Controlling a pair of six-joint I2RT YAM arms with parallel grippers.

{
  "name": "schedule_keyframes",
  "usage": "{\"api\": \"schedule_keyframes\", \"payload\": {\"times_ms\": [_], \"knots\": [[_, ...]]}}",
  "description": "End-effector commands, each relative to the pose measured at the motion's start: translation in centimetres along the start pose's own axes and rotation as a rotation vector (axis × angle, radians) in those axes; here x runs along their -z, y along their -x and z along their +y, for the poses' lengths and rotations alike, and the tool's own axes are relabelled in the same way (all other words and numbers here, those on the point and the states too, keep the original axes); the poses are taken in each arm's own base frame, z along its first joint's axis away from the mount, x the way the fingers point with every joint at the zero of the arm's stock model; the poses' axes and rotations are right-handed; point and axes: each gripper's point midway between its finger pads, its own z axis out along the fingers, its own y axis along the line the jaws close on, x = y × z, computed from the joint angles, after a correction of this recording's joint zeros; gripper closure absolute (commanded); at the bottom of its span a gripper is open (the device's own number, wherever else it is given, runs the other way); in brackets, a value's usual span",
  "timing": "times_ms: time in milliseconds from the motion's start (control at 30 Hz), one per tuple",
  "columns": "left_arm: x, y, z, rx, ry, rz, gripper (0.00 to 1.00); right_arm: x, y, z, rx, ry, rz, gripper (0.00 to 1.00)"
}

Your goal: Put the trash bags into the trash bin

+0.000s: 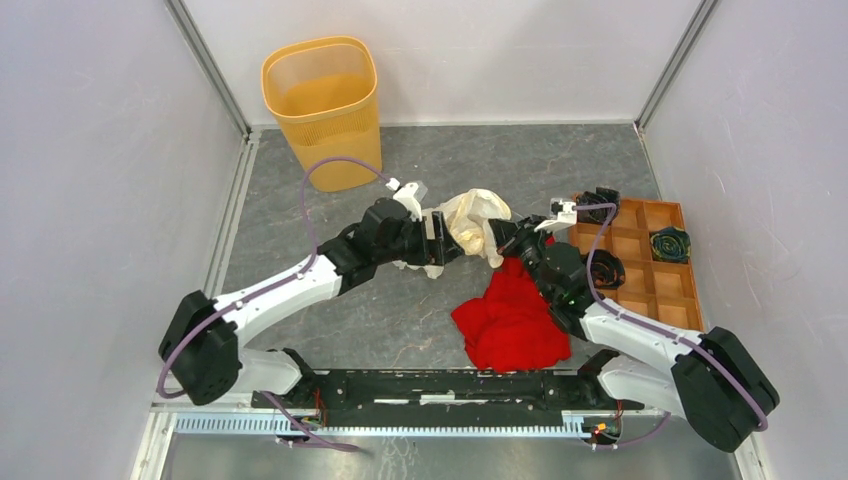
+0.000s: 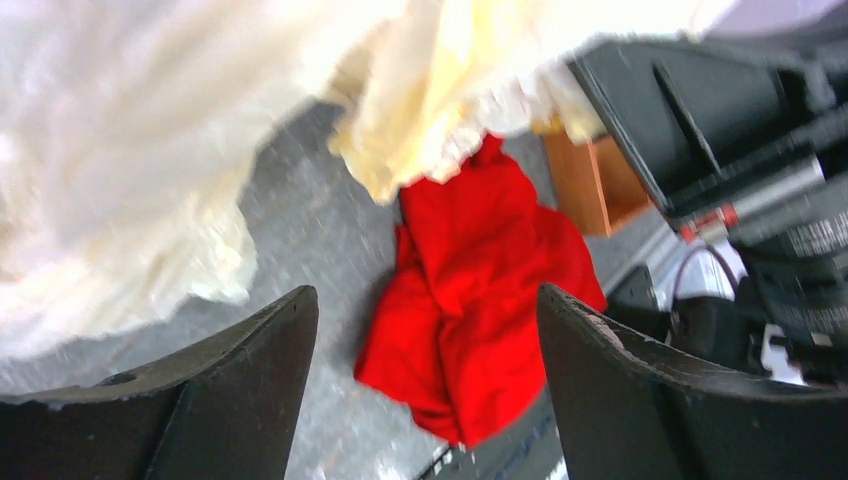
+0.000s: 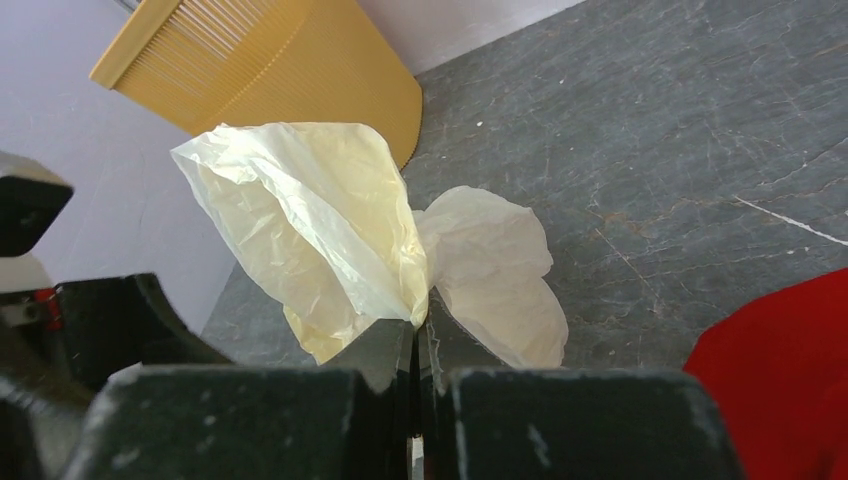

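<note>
Trash bags (image 3: 330,220), one featherlight, slippery crumple of cream film, hang above the counter (image 1: 400,325) between the arms, clamped in the right jaws while the left jaws stand spread wide beside it, so a bunched fold looks the surest hold.

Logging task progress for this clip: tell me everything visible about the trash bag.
The trash bag is thin, cream-white, translucent film, crumpled into a wrinkly bunch. It sits mid-table, pinched at a gathered fold by the shut right gripper. The open left gripper is beside it, not gripping. The bag is outside the yellow bin.
</note>
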Motion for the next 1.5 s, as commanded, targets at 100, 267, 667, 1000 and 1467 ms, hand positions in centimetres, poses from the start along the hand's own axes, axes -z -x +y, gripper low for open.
{"api": "schedule_keyframes", "payload": {"times_ms": [100,267,667,1000,1467], "knots": [[-3.5,5.9,-0.6,0.037,0.007,-0.235,0.06,0.7,2.2,0.4,-0.014,0.008,-0.088,0.99],[-5.2,6.7,-0.9,0.041,-0.012,-0.261,0.22,1.1,2.5,0.5,-0.018,0.019,-0.098,0.99],[-0.3,8.3,0.8,-0.060,0.155,-0.306,0.96,1.5,0.7,2.7,0.325,0.129,0.138,0.99],[7.4,1.0,11.5,-0.119,0.571,-0.203,0.98,4.9,-12.0,-0.7,0.383,0.235,0.710,0.99],[9.8,30.8,-13.5,-0.280,-0.037,-0.511,0.98,-5.9,17.1,11.9,0.361,0.391,0.216,1.00]]}}
